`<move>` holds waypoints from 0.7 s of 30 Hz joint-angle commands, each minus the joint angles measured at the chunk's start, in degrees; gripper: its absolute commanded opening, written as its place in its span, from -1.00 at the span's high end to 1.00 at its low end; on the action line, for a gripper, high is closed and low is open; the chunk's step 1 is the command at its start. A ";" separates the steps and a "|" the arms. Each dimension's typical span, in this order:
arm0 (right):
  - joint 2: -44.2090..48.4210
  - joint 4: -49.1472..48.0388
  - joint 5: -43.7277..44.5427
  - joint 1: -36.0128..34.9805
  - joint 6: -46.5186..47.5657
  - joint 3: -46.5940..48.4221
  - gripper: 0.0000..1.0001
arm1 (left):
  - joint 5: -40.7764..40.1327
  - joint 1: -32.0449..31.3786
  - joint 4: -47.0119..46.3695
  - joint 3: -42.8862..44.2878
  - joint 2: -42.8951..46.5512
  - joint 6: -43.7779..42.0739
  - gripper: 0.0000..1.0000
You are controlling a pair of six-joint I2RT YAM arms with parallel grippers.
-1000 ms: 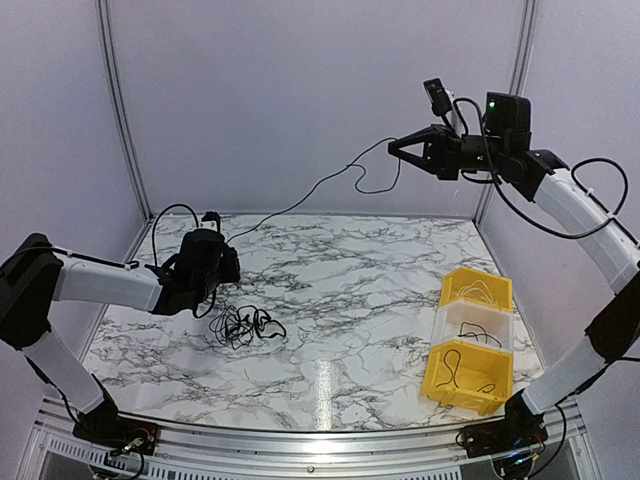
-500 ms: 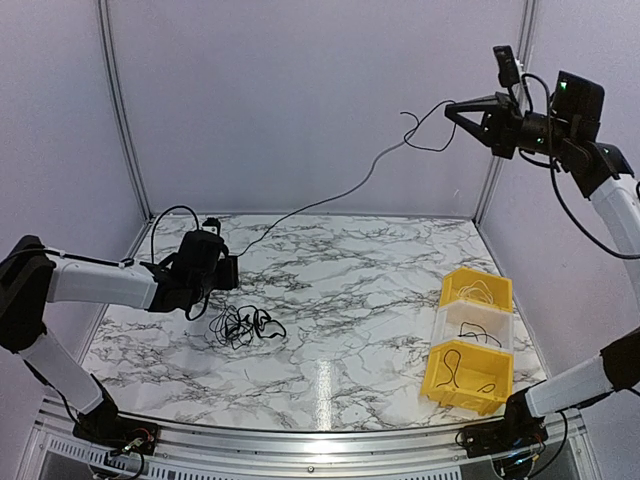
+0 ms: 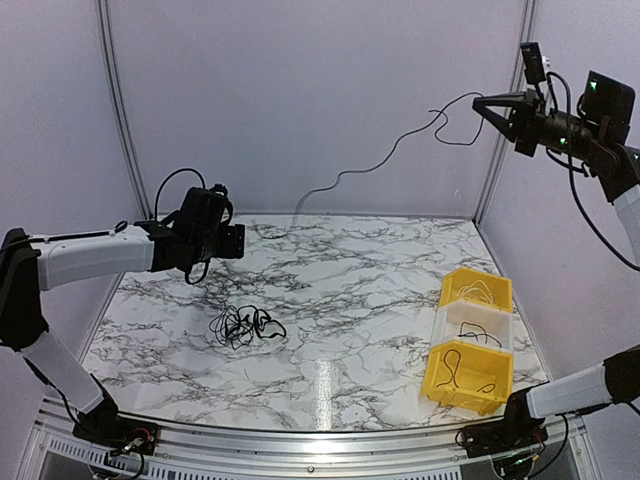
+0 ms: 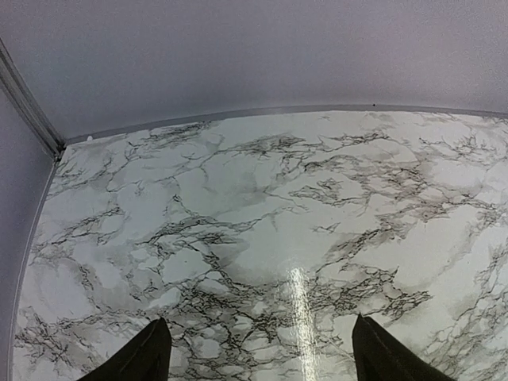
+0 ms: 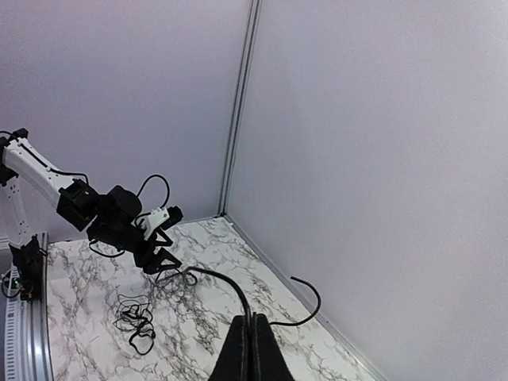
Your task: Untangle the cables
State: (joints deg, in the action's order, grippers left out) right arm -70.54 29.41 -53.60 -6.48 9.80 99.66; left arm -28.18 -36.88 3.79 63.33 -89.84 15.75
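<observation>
A tangled bundle of thin black cables point(image 3: 245, 325) lies on the marble table point(image 3: 340, 300), left of centre, and shows small in the right wrist view as the bundle point(image 5: 135, 321). One long black cable point(image 3: 390, 152) runs from the table's back left up through the air to my right gripper point(image 3: 482, 102), which is shut on it high at the right. In the right wrist view that cable point(image 5: 230, 283) leaves my shut right gripper point(image 5: 252, 319), a short end curling right. My left gripper point(image 3: 237, 245) hangs open above the back left of the table, with nothing between its fingers point(image 4: 147, 357).
Three bins stand in a row at the right: a yellow bin point(image 3: 478, 290), a clear bin point(image 3: 476, 325) and a nearer yellow bin point(image 3: 463, 375), each with a cable piece inside. Grey walls close the back and sides. The left arm point(image 5: 119, 222) shows in the right wrist view.
My left gripper has opened and lifted a little, above and behind the bundle. My right gripper has risen up and to the right, drawing the long cable with it.
</observation>
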 commanded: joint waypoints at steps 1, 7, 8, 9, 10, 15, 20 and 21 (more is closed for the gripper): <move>1.13 6.64 5.29 2.45 7.12 10.79 1.00 | 3.59 4.87 7.16 1.77 -4.61 -1.90 -0.63; 0.95 6.11 6.60 4.02 7.77 9.33 1.00 | 14.12 7.70 5.01 1.66 -5.92 0.79 -0.58; 1.16 6.14 6.88 4.02 8.16 7.68 1.00 | 16.13 7.70 5.00 2.15 -5.43 0.70 -0.58; 1.44 6.20 7.53 4.02 8.91 6.34 1.00 | 18.10 7.68 5.00 2.40 -4.85 0.39 -0.58; 2.04 6.30 8.68 4.02 10.15 5.26 1.00 | 19.15 7.70 4.92 2.37 -4.01 0.57 -0.58; 4.92 8.92 13.85 4.02 14.98 1.39 1.00 | 22.33 7.68 5.61 1.25 0.62 2.26 -0.56; 8.61 9.73 16.63 4.31 16.30 -2.80 1.00 | 26.39 7.76 5.57 0.80 3.89 1.77 -0.59; 9.13 9.73 16.24 4.66 16.11 -3.69 1.00 | 26.76 7.79 5.85 1.13 3.89 0.96 -0.61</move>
State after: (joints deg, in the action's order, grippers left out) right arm -65.34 38.35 -39.70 -2.81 24.12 97.06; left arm -5.67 -29.26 8.47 64.51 -88.29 17.45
